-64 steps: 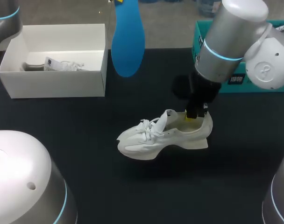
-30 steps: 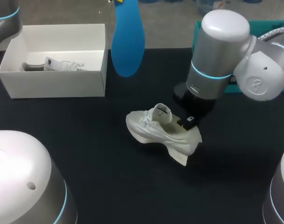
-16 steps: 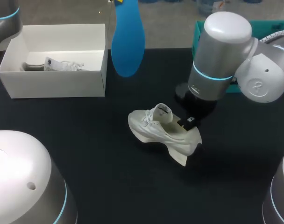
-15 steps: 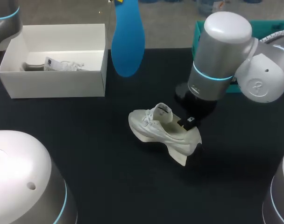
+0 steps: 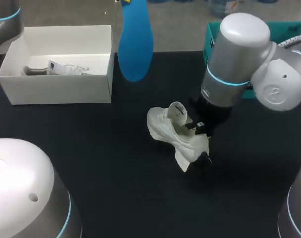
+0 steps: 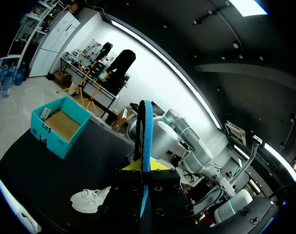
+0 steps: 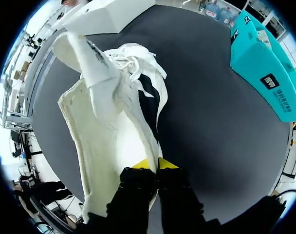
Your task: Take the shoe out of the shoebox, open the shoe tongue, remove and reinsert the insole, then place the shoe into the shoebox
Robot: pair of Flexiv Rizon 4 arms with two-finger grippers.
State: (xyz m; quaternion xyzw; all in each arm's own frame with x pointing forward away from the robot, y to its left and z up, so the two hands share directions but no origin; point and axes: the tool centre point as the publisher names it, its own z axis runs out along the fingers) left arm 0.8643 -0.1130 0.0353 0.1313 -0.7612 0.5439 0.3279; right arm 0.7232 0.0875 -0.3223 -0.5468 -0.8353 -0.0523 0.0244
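The white shoe [image 5: 174, 133] hangs tilted just above the black table [image 5: 91, 163], toe toward the shoebox, tongue [image 5: 178, 110] standing up. My right gripper [image 5: 200, 126] is shut on its heel collar. In the right wrist view the yellow tips [image 7: 151, 164] pinch the heel rim of the shoe [image 7: 109, 112], whose inside is open to view. The blue insole [image 5: 135, 42] hangs high above the table's far side. My left gripper [image 6: 144, 166] is shut on the insole [image 6: 146, 141], seen edge-on between its fingers.
An open white shoebox [image 5: 59, 87] stands at the far left with another white shoe [image 5: 61, 69] inside. A teal box [image 5: 211, 37] sits at the far right behind my right arm, also in the wrist views [image 7: 265, 63] [image 6: 60, 124].
My right gripper has turned the shoe and lowered it slightly; its toe swung from pointing left to pointing away, with the heel dropping lower. The insole and left arm have stayed still.
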